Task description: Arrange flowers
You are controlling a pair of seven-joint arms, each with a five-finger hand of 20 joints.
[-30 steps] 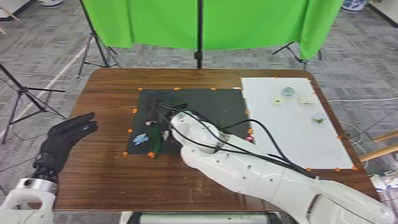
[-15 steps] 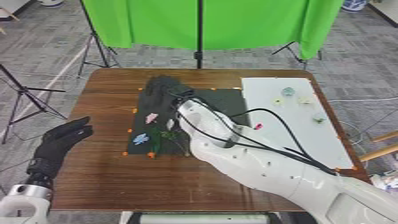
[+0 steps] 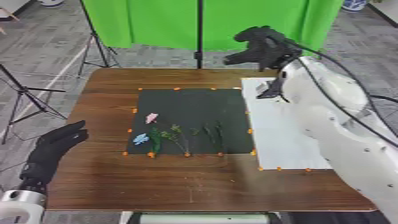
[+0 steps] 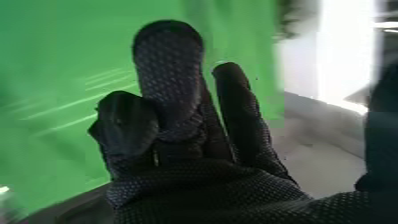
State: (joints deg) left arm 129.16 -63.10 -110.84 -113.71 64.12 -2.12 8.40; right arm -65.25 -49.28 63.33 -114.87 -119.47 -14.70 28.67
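Presumably for balance, pink flower (image 3: 151,118) and blue flower (image 3: 140,139) sit near left edge of dark mat (image 3: 187,102) | right hand (image 3: 270,48) is raised, left hand (image 3: 55,148) aside; fingers released

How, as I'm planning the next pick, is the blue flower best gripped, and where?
I'd pinch the blue flower lightly by its outer edges, from above and the left: it lies spread on the black mat, with green leaves close on its right.
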